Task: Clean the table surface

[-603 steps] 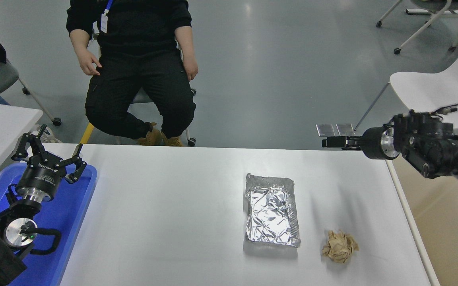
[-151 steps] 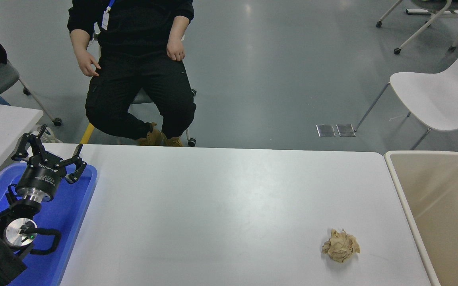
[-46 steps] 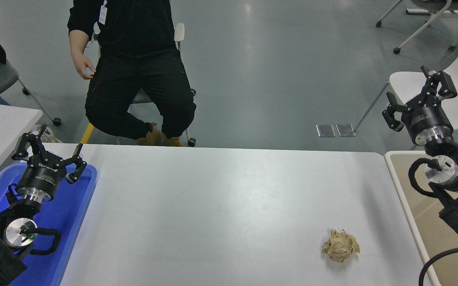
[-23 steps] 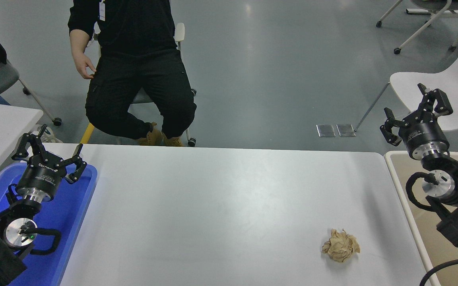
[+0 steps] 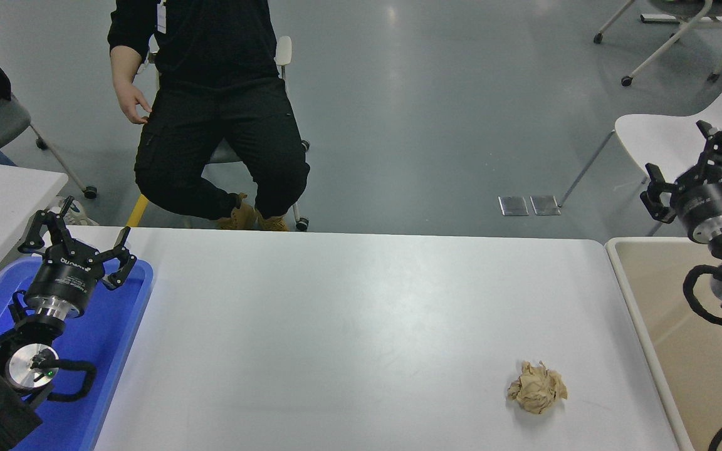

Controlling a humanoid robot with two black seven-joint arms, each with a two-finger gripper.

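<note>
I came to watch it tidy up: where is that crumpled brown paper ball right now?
In the head view, the paper ball lies on the white table, near its front right corner, close to the beige bin.

Premises: an indoor robotics lab or test room, office-like in fit-out. Evidence: smooth grey floor (image 5: 436,94) with two metal floor plates (image 5: 529,205) at centre right; castor chairs (image 5: 668,25) at upper right; a white shell chair (image 5: 668,134) at right; a seated person (image 5: 210,94) at upper left; a plain white table surface (image 5: 336,326) filling the lower frame.
</note>
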